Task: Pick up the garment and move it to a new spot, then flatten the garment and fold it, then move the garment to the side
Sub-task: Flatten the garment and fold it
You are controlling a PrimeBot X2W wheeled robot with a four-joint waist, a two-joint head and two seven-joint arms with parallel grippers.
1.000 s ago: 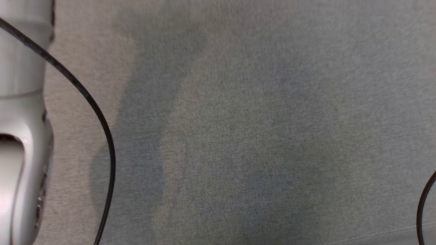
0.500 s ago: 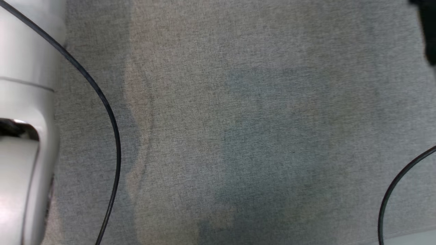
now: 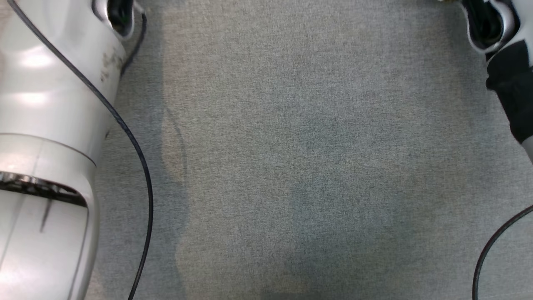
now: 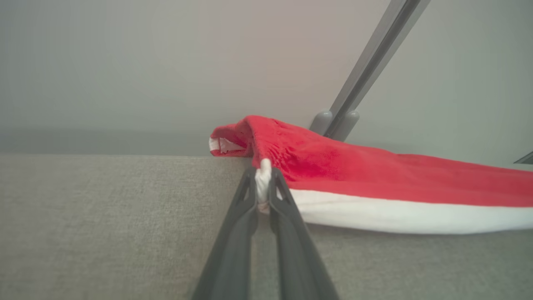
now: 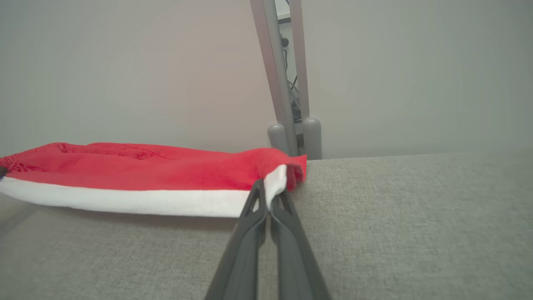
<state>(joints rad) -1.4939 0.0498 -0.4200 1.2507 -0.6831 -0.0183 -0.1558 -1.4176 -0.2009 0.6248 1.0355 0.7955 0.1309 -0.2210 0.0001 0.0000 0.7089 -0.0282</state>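
L gripper [image 4: 263,177] is shut tight on the white band of the red garment [image 4: 354,166]. A bit of white cloth is squeezed between its two dark fingers [image 4: 233,233]. From there the garment runs off to the right of the L wrist view.

R gripper [image 5: 270,191] is pinched on the white band too, at the other end. In the R wrist view the garment [image 5: 125,166] runs off to the left. So it's held at both ends & pulled long between the 2 grippers.

The garment sits at the far edge of the grey cloth top [image 5: 416,216], close to the pale wall [image 5: 125,62]. A grey metal post [image 5: 272,62] stands just behind it. The band looks a bit lifted, w/ a shadow under it.

Head view: grey cloth top [image 3: 291,146], the pale L forearm [image 3: 46,104] w/ a thin black cable [image 3: 143,166] beside it, and the R arm [image 3: 512,83] at the top right corner.
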